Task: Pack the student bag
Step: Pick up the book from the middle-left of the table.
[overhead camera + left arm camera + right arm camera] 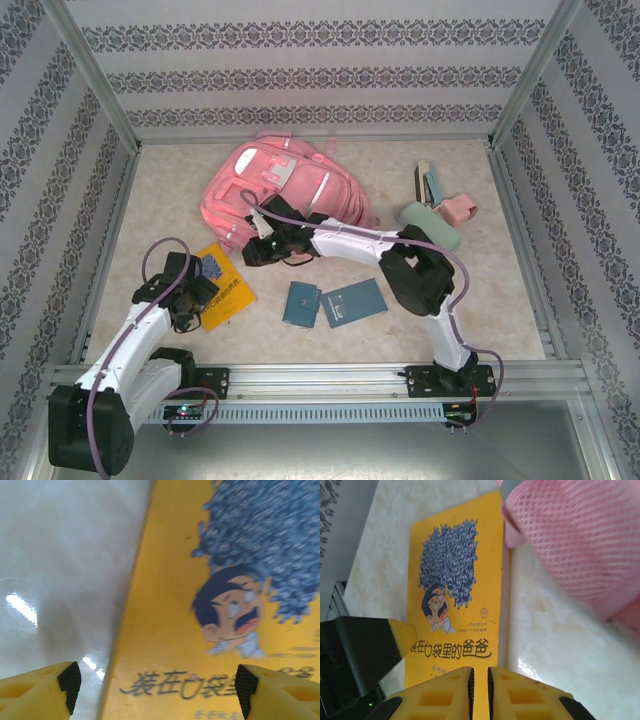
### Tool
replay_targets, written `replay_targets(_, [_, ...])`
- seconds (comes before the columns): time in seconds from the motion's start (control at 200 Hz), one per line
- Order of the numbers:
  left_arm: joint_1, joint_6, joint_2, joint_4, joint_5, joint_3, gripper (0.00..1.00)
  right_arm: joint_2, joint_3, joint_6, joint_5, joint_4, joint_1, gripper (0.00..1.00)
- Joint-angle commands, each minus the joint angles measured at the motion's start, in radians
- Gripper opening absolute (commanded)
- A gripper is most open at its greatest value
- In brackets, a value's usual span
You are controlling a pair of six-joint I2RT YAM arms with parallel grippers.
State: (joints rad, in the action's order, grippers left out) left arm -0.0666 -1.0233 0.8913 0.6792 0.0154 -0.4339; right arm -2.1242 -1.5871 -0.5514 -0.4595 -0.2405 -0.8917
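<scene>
The student bag (pixel 275 190), a large pink backpack, lies at the back middle of the table; its pink mesh (pixel 570 545) fills the upper right of the right wrist view. A yellow book with a cartoon face (pixel 228 292) (pixel 170 630) (pixel 455 605) lies front left of the bag. My left gripper (pixel 193 293) (pixel 157 687) hovers open over the book's edge, one finger above the table and one above the cover. My right gripper (pixel 262 248) (pixel 480 680) reaches across beside the bag's near left corner, its jaws drawn almost together with nothing visible between them.
Two blue booklets (pixel 300 303) (pixel 355 302) lie front centre. A green pouch (pixel 430 225), a small pink box (pixel 458 208) and another small item (pixel 428 183) sit at the right. Patterned walls enclose the table (pixel 470 300) on three sides.
</scene>
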Motion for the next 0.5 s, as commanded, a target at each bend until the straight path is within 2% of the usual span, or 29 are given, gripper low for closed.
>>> replay_targets(0.0, [0.016, 0.057, -0.005, -0.061, 0.032, 0.035, 0.82, -0.056, -0.061, 0.063, -0.015, -0.061, -0.020, 0.20])
replay_targets(0.35, [0.017, 0.055, -0.022, -0.112, 0.074, 0.099, 0.82, -0.189, -0.141, 0.107, 0.002, -0.127, -0.066, 0.27])
replay_targets(0.495, [0.017, 0.053, -0.023, -0.131, 0.088, 0.111, 0.82, -0.207, -0.139, 0.110, -0.015, -0.132, -0.076, 0.26])
